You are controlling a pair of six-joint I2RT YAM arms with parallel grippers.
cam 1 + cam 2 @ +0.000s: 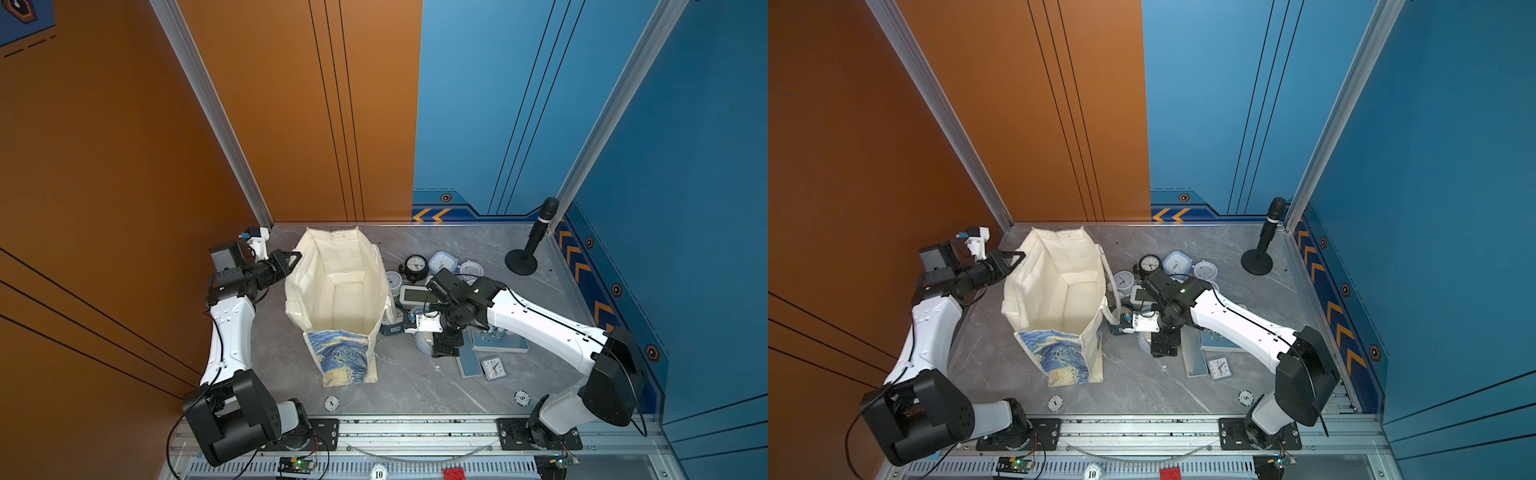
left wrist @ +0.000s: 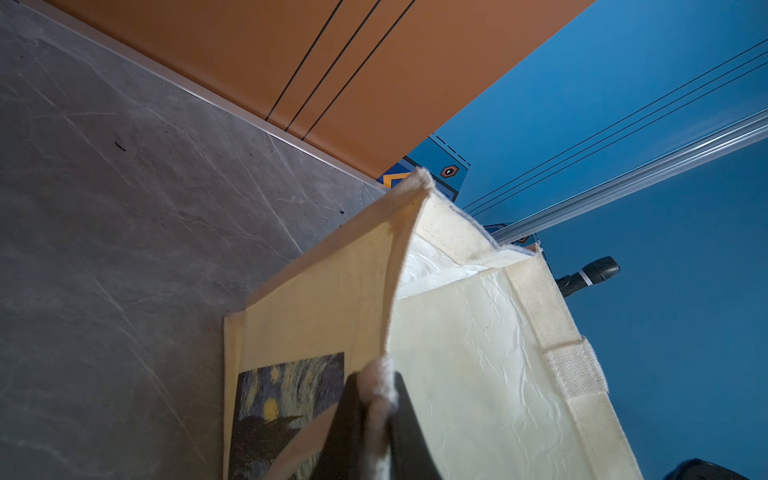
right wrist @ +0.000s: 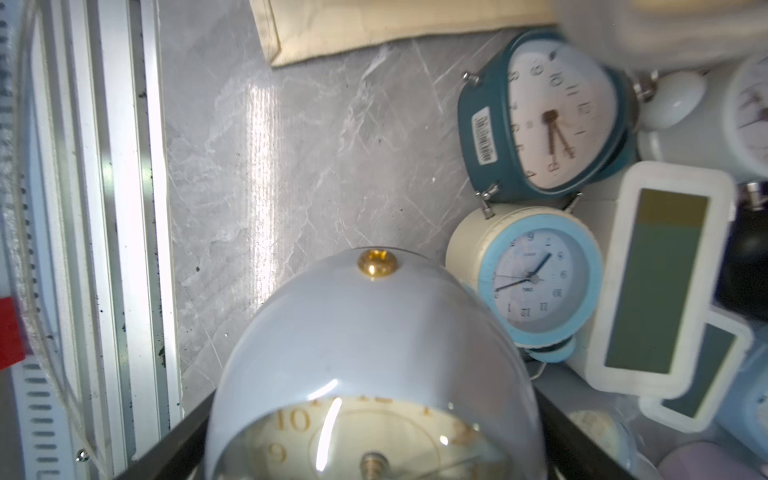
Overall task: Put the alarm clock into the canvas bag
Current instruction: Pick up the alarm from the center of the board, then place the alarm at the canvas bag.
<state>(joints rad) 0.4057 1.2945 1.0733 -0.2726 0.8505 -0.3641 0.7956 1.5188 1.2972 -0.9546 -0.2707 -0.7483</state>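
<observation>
The cream canvas bag (image 1: 336, 291) (image 1: 1059, 286) stands open on the grey table, its starry-night print on the near face. My left gripper (image 1: 297, 257) (image 1: 1019, 254) is at the bag's far-left rim, shut on the frayed rim edge (image 2: 376, 415). A pale blue-grey round alarm clock (image 3: 365, 332) with gold numerals sits between the black fingers of my right gripper (image 3: 374, 436), which touch both its sides. In both top views that gripper (image 1: 444, 351) (image 1: 1163, 351) points down just right of the bag, with the clock (image 1: 423, 344) partly hidden under it.
Several more clocks are piled right of the bag: a teal one (image 3: 536, 116), a cream and light-blue one (image 3: 536, 274), a white digital one (image 3: 660, 282), a black one (image 1: 415, 266). A small square clock (image 1: 493, 369) lies nearer. A microphone stand (image 1: 528, 249) is at the back right.
</observation>
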